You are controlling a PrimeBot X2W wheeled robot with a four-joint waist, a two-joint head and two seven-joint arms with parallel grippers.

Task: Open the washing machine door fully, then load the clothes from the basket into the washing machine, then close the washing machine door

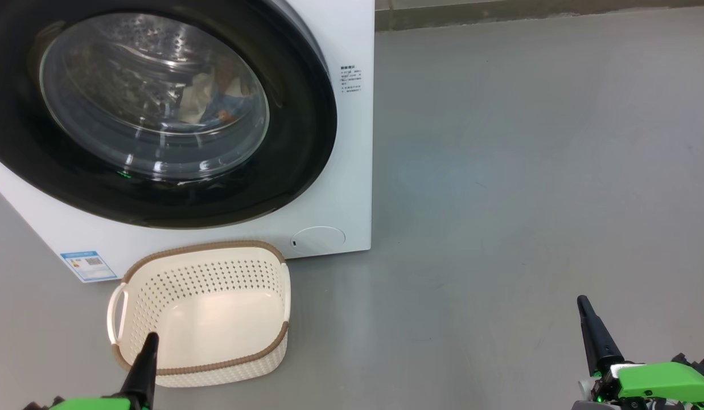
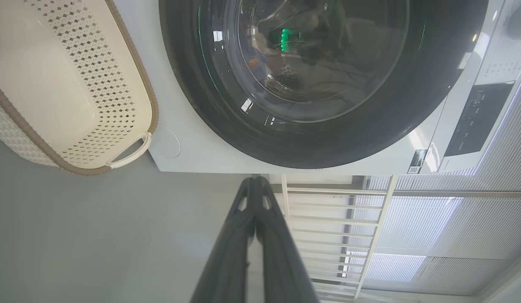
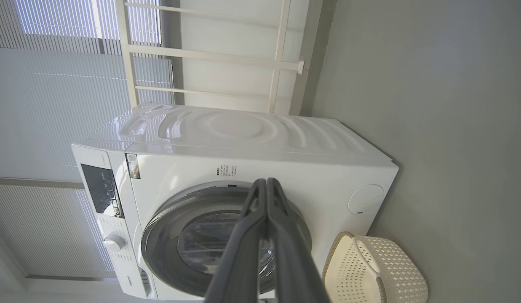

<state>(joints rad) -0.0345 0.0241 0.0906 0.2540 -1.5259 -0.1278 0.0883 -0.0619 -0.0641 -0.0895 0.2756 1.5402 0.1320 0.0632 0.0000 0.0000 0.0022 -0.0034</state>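
The washing machine (image 1: 354,188) has a smooth, glossy white shell. Its door (image 1: 300,125) is a glossy black ring around a clear glass window (image 1: 158,148) that throws back bright glints. Through the glass show a perforated steel drum (image 1: 130,62) and soft, crumpled clothes (image 1: 215,99). The basket (image 1: 215,279) is matt cream plastic with punched walls, a brown woven-look rim and a smooth white handle. The grey floor (image 1: 528,171) is smooth with a dull sheen.

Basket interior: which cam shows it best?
Head view: the whole basket is in frame, seen from above, its bottom bare. The left wrist view also looks inside but crops it at the frame's left edge. The right wrist view shows mostly its outer wall, cut by the bottom edge.
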